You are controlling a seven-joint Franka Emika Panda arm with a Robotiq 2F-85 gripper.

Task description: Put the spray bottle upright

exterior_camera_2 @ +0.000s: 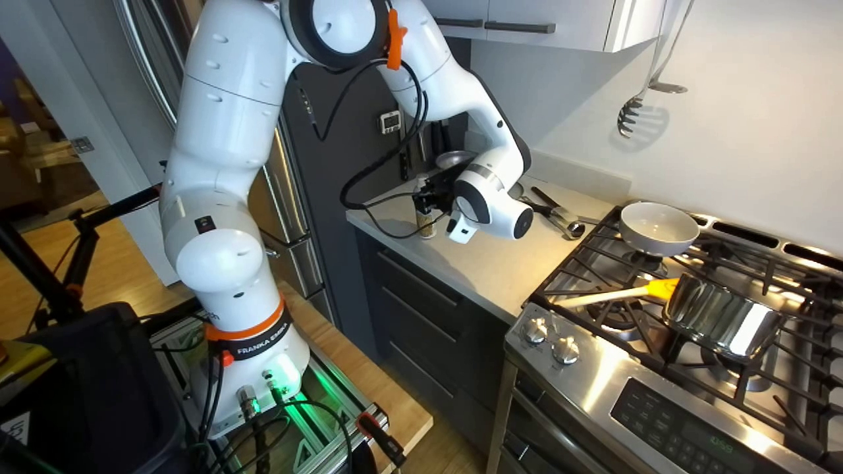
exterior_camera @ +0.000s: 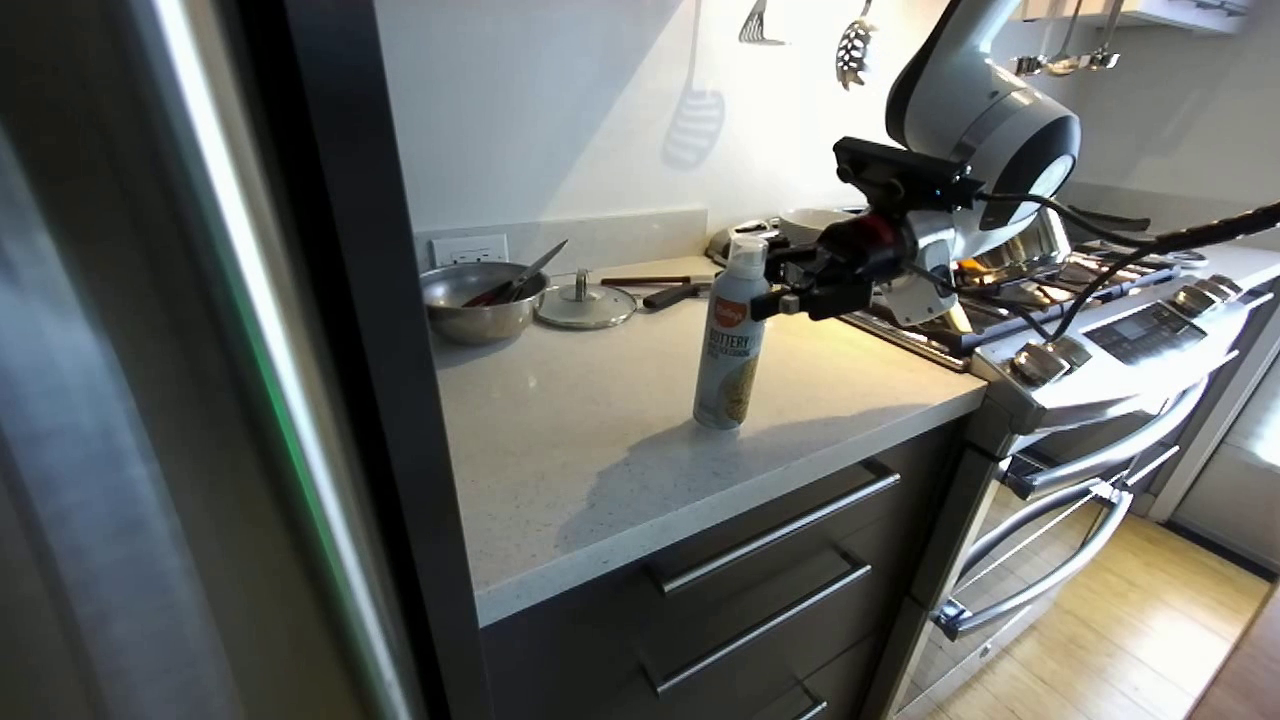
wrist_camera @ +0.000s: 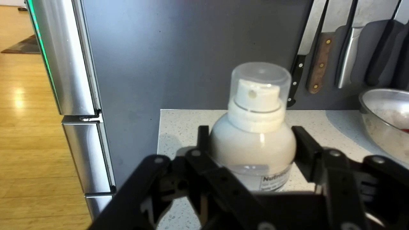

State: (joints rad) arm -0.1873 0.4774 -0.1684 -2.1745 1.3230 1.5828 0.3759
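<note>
The spray bottle (exterior_camera: pixel 727 345) is a slim pale cylinder with a red-orange logo patch, a white nozzle and a clear cap. It stands upright on the counter near its front edge, and its lower part also shows in an exterior view (exterior_camera_2: pixel 427 225). In the wrist view the bottle (wrist_camera: pixel 255 115) fills the middle, with its lower body hidden by the gripper. My gripper (wrist_camera: pixel 251 137) has one black finger on each side of the bottle's shoulder, and both appear to touch it. In an exterior view the gripper (exterior_camera: pixel 770 282) comes in from the stove side.
A metal bowl (exterior_camera: pixel 485 325) with utensils and a glass lid (exterior_camera: pixel 587 308) lie at the back of the counter (exterior_camera: pixel 560 450). Knives (wrist_camera: pixel 321 64) hang on the dark panel beside the fridge. A stove with a steel pot (exterior_camera_2: pixel 721 316) and a white bowl (exterior_camera_2: pixel 658 230) stands alongside.
</note>
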